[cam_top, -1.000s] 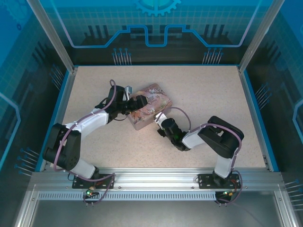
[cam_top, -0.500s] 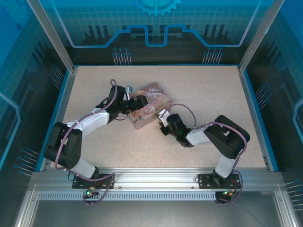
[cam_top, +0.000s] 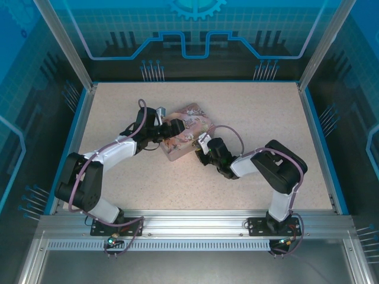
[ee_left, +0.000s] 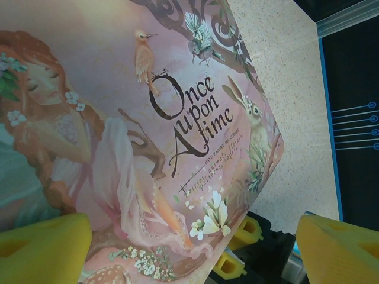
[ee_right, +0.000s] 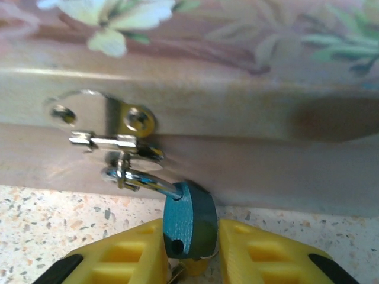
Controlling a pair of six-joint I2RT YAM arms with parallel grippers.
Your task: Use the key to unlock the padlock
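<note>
Tin (cam_top: 185, 133) on the table (cam_top: 266, 112), just left of its middle: the left gripper (cam_top: 159, 131) sits at the tin's left end and the right gripper (cam_top: 201, 151) at its near long side. On that side wall a hasp (ee_right: 112, 142) carries the padlock (ee_right: 188, 220), hanging below it, between the right gripper's fingers (ee_right: 118, 260).

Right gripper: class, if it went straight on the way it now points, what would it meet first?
Probably the padlock, sitting between the right gripper's yellow fingers; behind it stands the pink tin's front wall with its hasp. Depth is hard to judge.
</note>
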